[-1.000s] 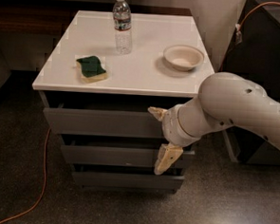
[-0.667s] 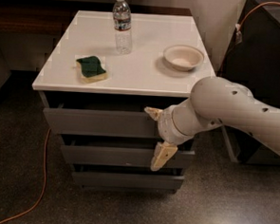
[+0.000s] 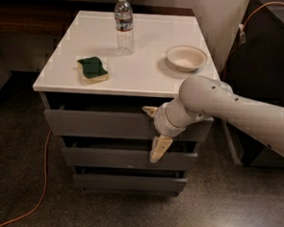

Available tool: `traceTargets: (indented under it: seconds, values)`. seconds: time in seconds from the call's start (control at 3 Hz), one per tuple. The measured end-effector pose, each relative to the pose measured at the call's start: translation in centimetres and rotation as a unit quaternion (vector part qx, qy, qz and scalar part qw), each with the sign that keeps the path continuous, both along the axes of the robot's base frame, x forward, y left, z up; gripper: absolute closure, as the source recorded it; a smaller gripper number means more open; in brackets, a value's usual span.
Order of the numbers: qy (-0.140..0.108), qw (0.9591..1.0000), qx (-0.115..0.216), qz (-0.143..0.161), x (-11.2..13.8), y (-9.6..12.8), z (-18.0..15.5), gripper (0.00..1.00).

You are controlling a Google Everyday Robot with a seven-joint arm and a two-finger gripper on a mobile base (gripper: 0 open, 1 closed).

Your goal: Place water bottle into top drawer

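Green-topped yellow sponge (image 3: pixel 92 69), on white tabletop (image 3: pixel 149 77). Small clear ribbed plastic water bottle (image 3: pixel 124 25), upright at rear, ungrasped. Wide grey top drawer (image 3: pixel 98 124), barely open if at all. Beige two-finger gripper (image 3: pixel 154 129), spread wide, empty, straddling drawer front, presumably to pull. Cream bowl (image 3: pixel 186 58).

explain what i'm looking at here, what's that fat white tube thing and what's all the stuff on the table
The white tube is a robot arm. At its end is a tan two-finger gripper, placed in front of the grey top drawer with its fingers spread open and holding nothing. There is only one camera view, looking down on the cabinet from above. On the white tabletop there is a water bottle standing upright at the back, a green sponge and a pale bowl.
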State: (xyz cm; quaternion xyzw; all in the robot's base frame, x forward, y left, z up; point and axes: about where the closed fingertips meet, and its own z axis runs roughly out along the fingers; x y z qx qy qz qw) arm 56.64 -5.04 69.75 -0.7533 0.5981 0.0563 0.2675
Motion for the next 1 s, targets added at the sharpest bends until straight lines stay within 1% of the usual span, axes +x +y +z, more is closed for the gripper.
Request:
traceTargets:
  seconds: [0.33,1.0]
  values:
    - [0.009,0.9999,-0.012,0.005,1.8,0.1,-1.9,0.0]
    - [0.015,0.9992,-0.038,-0.003,5.0,0.1,-4.2,0.0]
